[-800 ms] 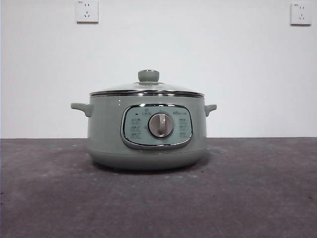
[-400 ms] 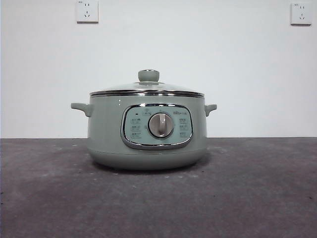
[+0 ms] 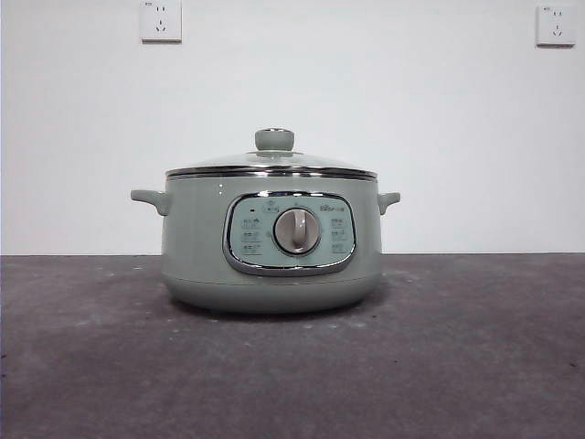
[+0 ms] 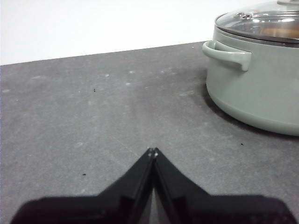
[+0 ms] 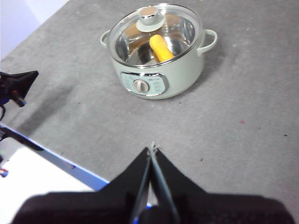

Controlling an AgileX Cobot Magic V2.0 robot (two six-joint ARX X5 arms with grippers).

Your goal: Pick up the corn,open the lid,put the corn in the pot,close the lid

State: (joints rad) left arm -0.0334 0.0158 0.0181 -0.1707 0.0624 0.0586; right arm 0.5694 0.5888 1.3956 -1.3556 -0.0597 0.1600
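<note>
White wall and grey bench [image 3: 475,366] frame the sage-green pot [image 3: 196,247], its glass lid [image 3: 271,162] seated on the rim — the corn [image 5: 161,48] lies inside, ahead of the right hand [image 5: 153,148], whose jaws are pressed together. Left hand [image 4: 153,151] — also closed, empty — hovers low beside the pot's side handle [image 4: 227,52].

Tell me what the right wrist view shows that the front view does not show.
Only the right wrist view shows the corn lying inside the pot, seen through the glass, the shut right gripper, and the left gripper apart at the side. Only the front view shows two wall sockets. Both show the lid closed on the pot and the dial.
</note>
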